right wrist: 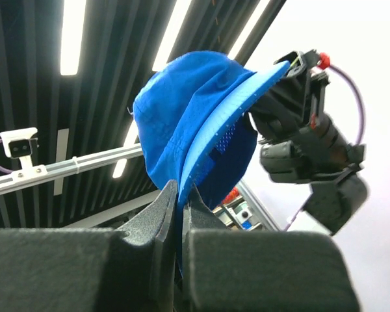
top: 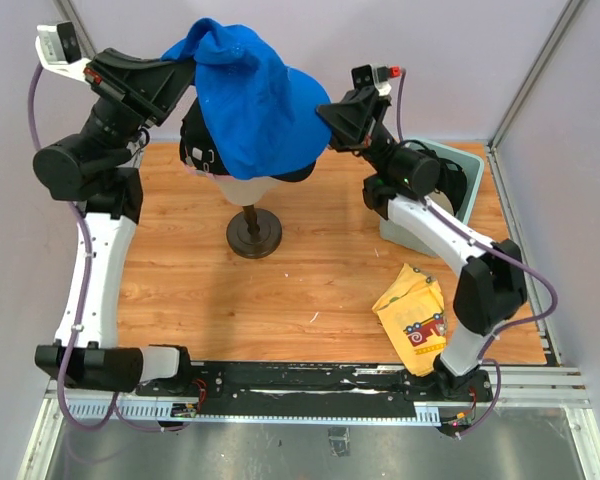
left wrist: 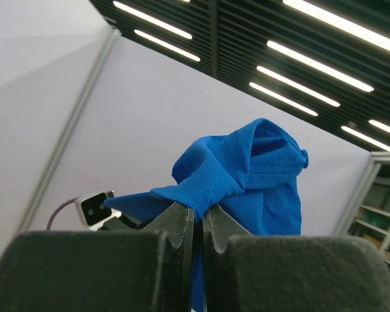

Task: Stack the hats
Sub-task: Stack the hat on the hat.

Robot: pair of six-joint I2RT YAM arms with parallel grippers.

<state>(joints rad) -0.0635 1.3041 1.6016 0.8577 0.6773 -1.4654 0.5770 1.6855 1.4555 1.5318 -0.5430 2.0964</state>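
Blue hat (top: 245,100) hangs pinched between left and right jaws.

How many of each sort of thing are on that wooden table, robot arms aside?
Bright blue fabric baseball cap, held in the air: 1
Black fabric cap with metal strap buckle, on the head: 1 visible
Cream mannequin head on a dark stand: 1
Yellow cloth with red print: 1
Pale green bin: 1
Total: 5
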